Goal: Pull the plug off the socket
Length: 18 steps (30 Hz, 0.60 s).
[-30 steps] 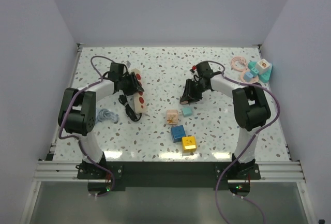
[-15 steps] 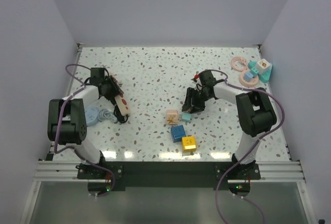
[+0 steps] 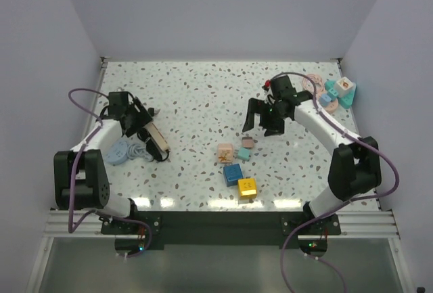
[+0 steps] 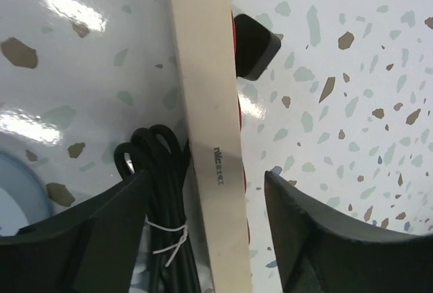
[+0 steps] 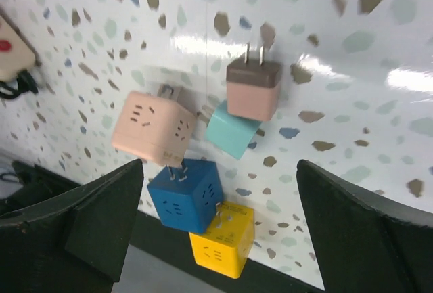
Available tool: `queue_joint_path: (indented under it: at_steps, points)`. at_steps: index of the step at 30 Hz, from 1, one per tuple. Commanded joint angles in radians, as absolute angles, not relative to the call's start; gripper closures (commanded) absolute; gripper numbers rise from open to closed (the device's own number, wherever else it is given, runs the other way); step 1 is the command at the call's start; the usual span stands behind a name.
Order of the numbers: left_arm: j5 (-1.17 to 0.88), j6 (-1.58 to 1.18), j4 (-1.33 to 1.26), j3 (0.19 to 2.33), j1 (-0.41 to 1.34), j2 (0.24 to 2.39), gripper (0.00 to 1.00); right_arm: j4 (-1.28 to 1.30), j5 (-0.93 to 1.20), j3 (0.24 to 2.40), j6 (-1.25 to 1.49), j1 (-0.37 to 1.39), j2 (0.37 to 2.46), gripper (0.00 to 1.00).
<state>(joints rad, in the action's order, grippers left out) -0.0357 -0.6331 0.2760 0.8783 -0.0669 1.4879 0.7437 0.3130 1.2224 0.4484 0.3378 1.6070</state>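
Cream socket (image 4: 210, 137), black cord (image 4: 157, 171), speckled table (image 4: 352, 70).

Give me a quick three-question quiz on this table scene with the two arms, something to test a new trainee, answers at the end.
1. True or false: the right gripper has its jaws shut.
2. What lies between the fingers of the left gripper? A: the power strip. B: a blue cube. C: nothing at all.
3. What colour is the cube nearest the arm bases?

Key: 1 false, its jaws stand wide apart with nothing held. 2 A. 3 yellow.
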Motion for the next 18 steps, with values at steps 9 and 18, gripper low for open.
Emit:
queue_joint_path:
  at_steps: [9, 18]
  points:
    - [-0.108, -0.635, 0.275, 0.894, -0.083, 1.376, 0.05, 0.858, -0.041, 1.607, 0.544, 0.043, 1.673, 0.01]
    - [-0.487, -0.56, 0.14, 0.89, -0.066, 1.427, 0.01, 0.839, -0.379, 1.868, 0.623, -0.104, 1.876, 0.01]
